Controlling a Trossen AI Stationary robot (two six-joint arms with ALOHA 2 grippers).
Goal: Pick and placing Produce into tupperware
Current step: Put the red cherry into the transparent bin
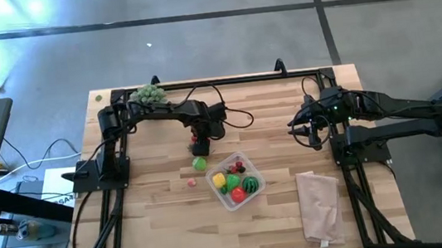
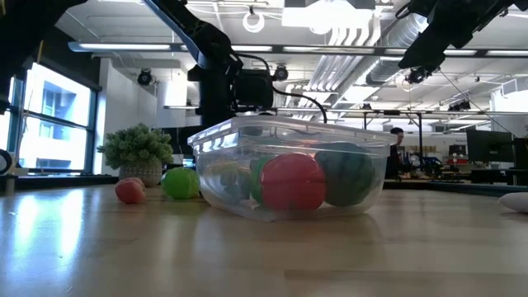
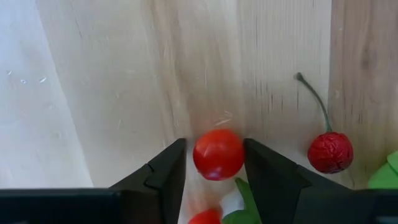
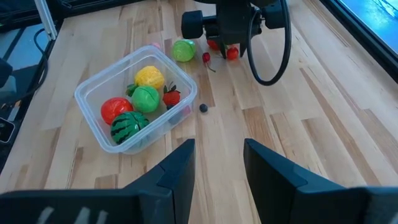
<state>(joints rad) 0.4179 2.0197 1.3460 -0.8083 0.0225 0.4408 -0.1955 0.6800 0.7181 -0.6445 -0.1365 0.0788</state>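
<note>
My left gripper point(image 3: 215, 163) points straight down at the table, its fingers on either side of a small red tomato point(image 3: 217, 154) that rests on the wood. A red cherry point(image 3: 329, 151) with a stem lies beside it, and a green ball point(image 1: 200, 164) lies just nearer. The clear tupperware point(image 1: 228, 204) at mid-table holds a yellow piece point(image 4: 149, 76), a green one point(image 4: 147, 98), a red ball point(image 4: 115, 110) and a striped watermelon ball point(image 4: 127, 124). My right gripper point(image 4: 219, 162) hangs open above the table's right side point(image 1: 309, 130), holding nothing. My left gripper comes at the tomato from above, one finger on each side. One finger point(image 3: 264, 168) lies against the tomato's side point(image 3: 241, 155). A thin strip of table shows between the other finger point(image 3: 171, 171) and the tomato, so I cannot tell whether it is pinched. The tomato sits on the table.
A small red piece point(image 1: 192, 182) lies left of the tupperware and a tiny dark bit point(image 4: 203, 107) behind the tupperware. A grey-green bushy ball point(image 1: 149, 94) sits at the far left. A pale pinkish bag point(image 1: 319, 204) lies near the right front. Bare wood shows in front of the tupperware.
</note>
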